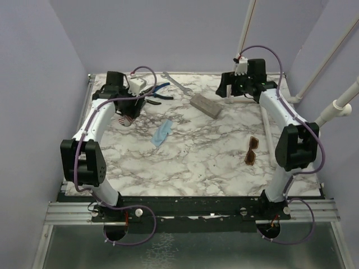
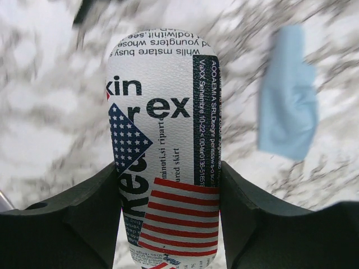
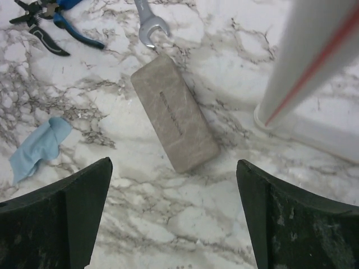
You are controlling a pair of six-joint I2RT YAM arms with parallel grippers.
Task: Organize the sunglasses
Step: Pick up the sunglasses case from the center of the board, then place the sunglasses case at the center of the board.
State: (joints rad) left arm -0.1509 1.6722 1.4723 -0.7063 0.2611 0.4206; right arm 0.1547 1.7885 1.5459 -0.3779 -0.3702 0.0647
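1. the sunglasses (image 1: 251,150) lie flat on the counter (image 1: 190,168) at its right side. they are close beside the right arm's upright link and well apart from both tools.
2. the left tool (image 2: 168,174) is clamped across the width of a printed oblong case (image 2: 162,112) with a flag and newsprint pattern. the blue cloth (image 2: 289,92) lies off to one side. we cannot tell whether the case touches the counter.
3. the right tool (image 3: 174,163) has its fingers spread wide with nothing between them. it hangs over the grey case (image 3: 174,112) at the far side.
4. we judge the sunglasses light and stiff but fragile. the frame is thin, the lenses look slick and easily scratched, and the hinges may swing.
5. we recommend a light pinch across the bridge or the top rim, never on the lens faces. the view is too small to show whether the temples are folded.
6. the risks we see are the frame skating on the smooth counter under a closing finger, and the thin rim twisting out of the pinch.
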